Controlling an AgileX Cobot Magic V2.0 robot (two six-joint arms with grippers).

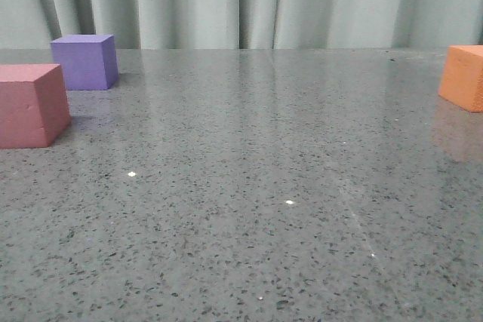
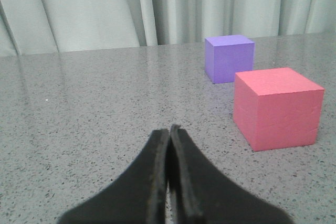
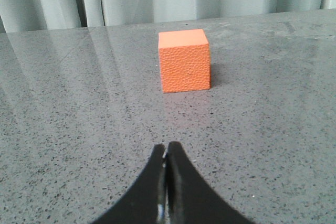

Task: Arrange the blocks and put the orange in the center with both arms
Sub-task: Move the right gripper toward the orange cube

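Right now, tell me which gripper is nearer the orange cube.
Right. The right gripper faces the orange cube, jaws shut, short of it. The left gripper sits by the pink-red cube, across the table.

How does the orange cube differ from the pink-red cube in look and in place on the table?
The orange cube has a pebbled, leather-like face; the pink-red cube looks smooth and matte. In the front view the orange cube sits at the right edge, alone, while the pink-red cube sits at the left edge with the purple cube just behind it. Both stand flat on the table, untouched by either gripper.
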